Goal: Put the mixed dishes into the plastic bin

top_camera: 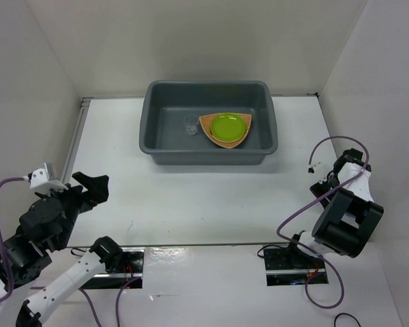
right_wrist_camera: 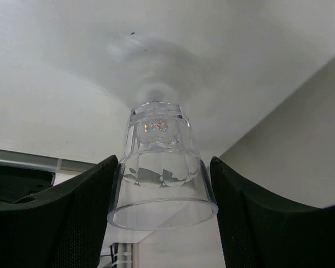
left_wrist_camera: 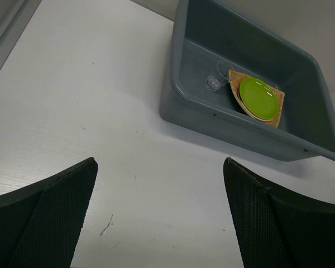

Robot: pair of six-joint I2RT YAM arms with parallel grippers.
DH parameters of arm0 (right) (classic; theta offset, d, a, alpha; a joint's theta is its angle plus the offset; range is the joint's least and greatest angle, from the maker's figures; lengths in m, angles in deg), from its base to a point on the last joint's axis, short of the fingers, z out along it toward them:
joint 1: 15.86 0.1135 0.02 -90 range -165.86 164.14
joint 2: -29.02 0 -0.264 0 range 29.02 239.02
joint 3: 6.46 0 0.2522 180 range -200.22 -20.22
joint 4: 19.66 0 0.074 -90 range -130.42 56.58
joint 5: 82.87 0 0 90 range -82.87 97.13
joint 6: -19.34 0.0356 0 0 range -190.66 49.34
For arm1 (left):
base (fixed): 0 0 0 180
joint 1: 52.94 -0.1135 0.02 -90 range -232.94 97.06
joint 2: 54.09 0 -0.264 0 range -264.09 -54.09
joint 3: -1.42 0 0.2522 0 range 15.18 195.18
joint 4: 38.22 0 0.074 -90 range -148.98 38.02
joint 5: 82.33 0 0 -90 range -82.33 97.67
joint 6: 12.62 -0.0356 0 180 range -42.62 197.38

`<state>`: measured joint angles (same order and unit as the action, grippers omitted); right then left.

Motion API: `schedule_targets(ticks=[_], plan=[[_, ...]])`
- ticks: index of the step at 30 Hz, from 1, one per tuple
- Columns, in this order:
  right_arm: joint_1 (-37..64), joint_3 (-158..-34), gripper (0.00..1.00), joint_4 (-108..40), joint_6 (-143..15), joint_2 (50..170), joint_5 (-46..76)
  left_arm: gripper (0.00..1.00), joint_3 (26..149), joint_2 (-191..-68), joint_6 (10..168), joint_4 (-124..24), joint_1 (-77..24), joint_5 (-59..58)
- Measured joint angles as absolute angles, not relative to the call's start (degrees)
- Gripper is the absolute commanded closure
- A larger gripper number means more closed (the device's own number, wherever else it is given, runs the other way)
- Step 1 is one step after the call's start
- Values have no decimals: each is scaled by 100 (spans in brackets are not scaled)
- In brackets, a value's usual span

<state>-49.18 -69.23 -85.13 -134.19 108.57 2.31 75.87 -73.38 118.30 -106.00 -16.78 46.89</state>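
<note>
The dark grey plastic bin [top_camera: 204,154] stands at the far middle of the table. In it lie the woven orange-brown tray [top_camera: 206,123], with the lime-green plate [top_camera: 228,127] on top, and a clear cup [top_camera: 190,124] to their left. The left wrist view shows the same bin [left_wrist_camera: 212,120], plate [left_wrist_camera: 259,98], tray [left_wrist_camera: 277,116] and cup [left_wrist_camera: 215,81]. My left gripper [left_wrist_camera: 159,218] is open and empty over bare table at the near left [top_camera: 95,191]. My right gripper [right_wrist_camera: 162,206] is shut on a second clear cup [right_wrist_camera: 162,167], mouth towards the camera. The cream plate lies under the lime-green plate, its rim showing.
White walls close the table in on the left, back and right. My right arm [top_camera: 344,218] sits near the right wall, with purple cables looping beside it. A metal rail [top_camera: 78,136] runs along the table's left edge.
</note>
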Motion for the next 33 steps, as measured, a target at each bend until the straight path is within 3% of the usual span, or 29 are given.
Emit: schedule_targets(ticks=[6,15,25,33], plan=[[-4360,-8340,84,-9173,-13211,10665,397,0,7587,-7277,11830,-10603,-1678,4691],[-948,-11356,85,-10093,-11959,11005,166,0,7587,-7268,11837,-10600,-1678,4722],[2002,-14346,86,-10554,-10903,13792,-529,0,7587,-7270,11835,-10600,-1678,4750],[2675,-17205,84,-10644,-10682,16446,-470,0,7587,-7320,11833,-10600,-1634,4750]])
